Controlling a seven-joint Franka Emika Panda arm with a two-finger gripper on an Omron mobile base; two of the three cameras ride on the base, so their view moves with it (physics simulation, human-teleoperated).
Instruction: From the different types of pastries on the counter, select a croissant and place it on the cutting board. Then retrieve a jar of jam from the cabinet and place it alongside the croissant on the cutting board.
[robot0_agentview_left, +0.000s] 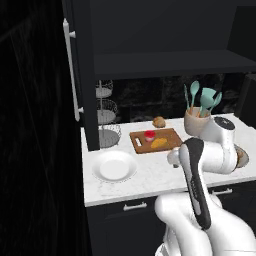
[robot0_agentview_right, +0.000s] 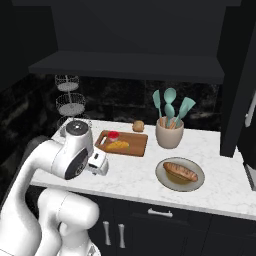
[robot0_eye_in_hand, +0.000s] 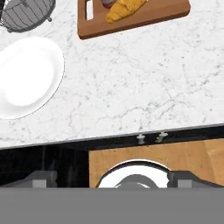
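The gripper (robot0_eye_in_hand: 112, 181) stands wide open, holding nothing; croissant (robot0_agentview_left: 159, 143) and jar of jam (robot0_agentview_left: 149, 135) sit together on the cutting board (robot0_agentview_left: 172, 136).

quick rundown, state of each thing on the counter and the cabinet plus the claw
croissant: on the cutting board
jar of jam: upright on the board, beside the croissant
cabinet: door open
white plate: empty
claw: back over the counter edge, holding nothing; jaws unclear
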